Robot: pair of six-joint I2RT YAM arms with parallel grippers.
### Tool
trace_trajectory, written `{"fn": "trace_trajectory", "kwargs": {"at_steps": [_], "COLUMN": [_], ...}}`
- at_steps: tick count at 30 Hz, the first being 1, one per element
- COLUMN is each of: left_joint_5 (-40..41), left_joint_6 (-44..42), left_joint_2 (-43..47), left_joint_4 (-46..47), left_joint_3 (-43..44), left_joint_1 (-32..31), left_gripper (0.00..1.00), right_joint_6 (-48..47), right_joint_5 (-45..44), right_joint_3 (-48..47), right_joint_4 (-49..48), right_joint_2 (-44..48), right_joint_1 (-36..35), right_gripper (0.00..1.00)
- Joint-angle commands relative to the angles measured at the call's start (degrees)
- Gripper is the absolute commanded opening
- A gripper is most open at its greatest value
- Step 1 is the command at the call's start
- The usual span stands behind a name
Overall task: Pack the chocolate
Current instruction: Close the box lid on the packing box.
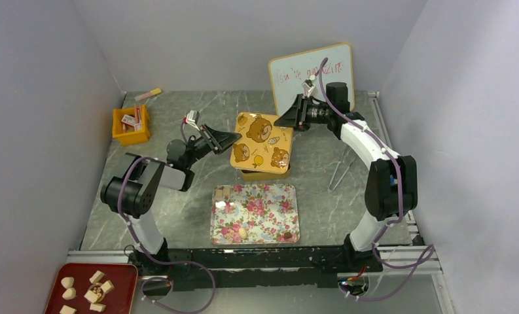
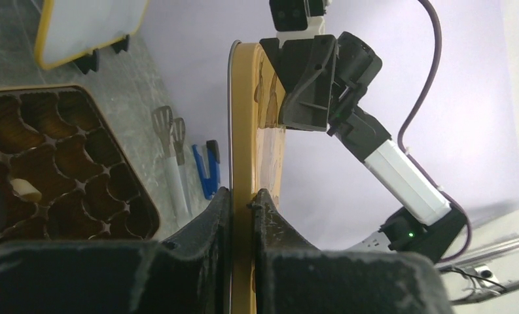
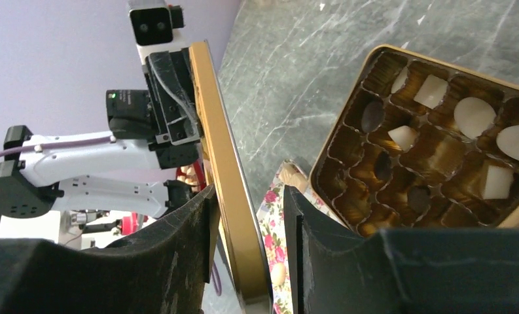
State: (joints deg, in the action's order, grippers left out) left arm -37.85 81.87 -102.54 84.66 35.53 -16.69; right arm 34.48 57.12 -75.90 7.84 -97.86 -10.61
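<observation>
A yellow bear-print tin lid is held level just above the open gold tin. My left gripper is shut on the lid's left edge. My right gripper straddles the lid's far right edge with its jaws apart; a gap shows on one side. The tin's brown cups hold several chocolates, white and dark. A few chocolates lie on the floral tray. More pieces sit on a red tray at the near left.
An orange bin with red-and-white packets stands at the back left. A whiteboard leans on the back wall. Metal tongs lie right of the tin, with a blue clip beside them.
</observation>
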Motion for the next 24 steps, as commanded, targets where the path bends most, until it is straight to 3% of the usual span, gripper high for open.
{"fn": "trace_trajectory", "kwargs": {"at_steps": [1, 13, 24], "left_joint_5": [6.4, 18.73, 23.53], "left_joint_6": [-5.35, -8.69, -11.98], "left_joint_2": [4.13, 8.45, 8.2], "left_joint_4": [-2.12, -14.28, -21.9], "left_joint_3": [-0.87, -1.33, 1.46], "left_joint_1": [-0.58, -2.5, -6.95], "left_gripper": [0.05, 0.05, 0.05], "right_joint_6": [-1.69, -0.56, -3.75], "right_joint_5": [-3.34, -8.06, -17.02], "right_joint_3": [0.53, -0.34, -0.21], "right_joint_4": [0.61, -0.06, 2.25], "right_joint_2": [1.09, 0.05, 2.65], "right_joint_1": [1.33, 2.34, 3.48], "right_gripper": [0.43, 0.48, 0.5]}}
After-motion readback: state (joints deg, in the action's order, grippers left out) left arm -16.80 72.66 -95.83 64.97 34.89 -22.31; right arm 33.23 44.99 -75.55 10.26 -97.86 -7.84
